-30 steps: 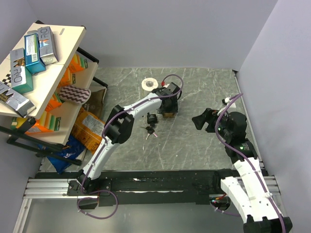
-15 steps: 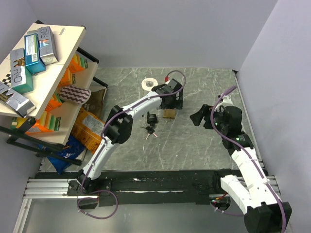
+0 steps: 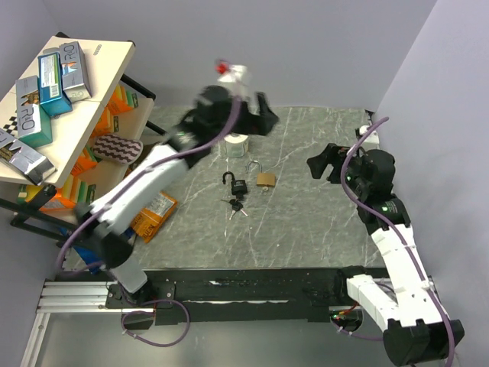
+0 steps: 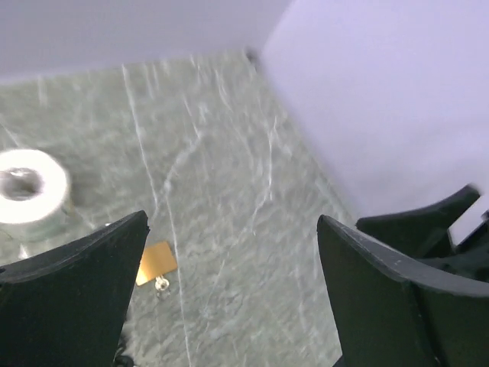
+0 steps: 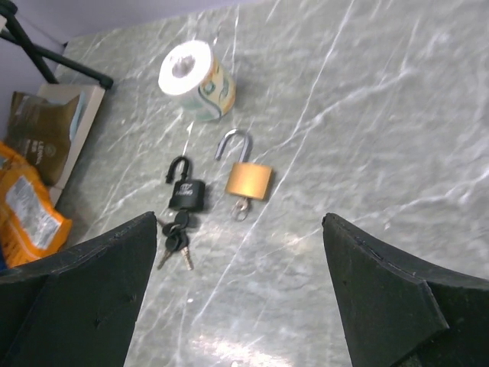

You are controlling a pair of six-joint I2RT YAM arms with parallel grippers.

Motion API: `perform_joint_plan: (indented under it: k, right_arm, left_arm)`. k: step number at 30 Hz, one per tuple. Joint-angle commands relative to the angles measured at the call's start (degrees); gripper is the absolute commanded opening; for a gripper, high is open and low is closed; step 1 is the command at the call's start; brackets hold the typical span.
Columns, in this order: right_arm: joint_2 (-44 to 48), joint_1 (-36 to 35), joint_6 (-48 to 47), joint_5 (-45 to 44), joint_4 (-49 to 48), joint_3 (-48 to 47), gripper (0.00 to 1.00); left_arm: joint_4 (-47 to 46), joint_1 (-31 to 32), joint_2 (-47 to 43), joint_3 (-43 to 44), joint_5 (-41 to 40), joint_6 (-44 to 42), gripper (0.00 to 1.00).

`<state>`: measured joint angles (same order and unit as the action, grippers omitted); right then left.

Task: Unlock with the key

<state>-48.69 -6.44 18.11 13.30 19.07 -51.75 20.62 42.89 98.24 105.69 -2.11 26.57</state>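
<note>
Keys [image 5: 177,238] with black heads lay in a small bunch on the marbled tabletop [image 3: 306,222], touching the bottom of a black padlock [image 5: 187,193] whose shackle was up. Just beside that lock, on the side toward the right arm, lay a brass padlock [image 5: 248,180] with its shackle swung out, one end free of the body. A small silver piece showed at its lower edge; whether it was a key could not be told. A roll of tape [image 5: 197,76] stood farther back, near both locks.

The left fingers [image 4: 69,306] were spread wide and held nothing. In the top view, that arm was raised high over the far part of the tabletop, above the roll. The right fingers [image 5: 76,298] were likewise spread wide and empty, hanging well apart from the locks and keys and aimed toward them from the right side.
</note>
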Motion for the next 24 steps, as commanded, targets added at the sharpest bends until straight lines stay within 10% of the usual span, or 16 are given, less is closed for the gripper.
perform_joint_plan:
  k: [1, 12, 24]
  right_arm:
    - [2.45, 0.29, -5.36, -3.72, 3.43, -5.02, 0.95]
    - [7.55, 0.37, -5.89, -3.98, 4.31, -2.66, 0.95]
    - [8.34, 0.37, -6.68, -4.95, 4.05, -1.96, 0.95]
  left_arm:
    - [-3.84, -7.99, -9.10, -10.58, 4.04, 6.91, 0.96]
    - [-2.87, -12.40, -36.43, -34.32, -5.27, 10.52, 0.96]
    - [-0.32, -12.40, -36.37, -34.15, -7.12, 10.35, 0.96]
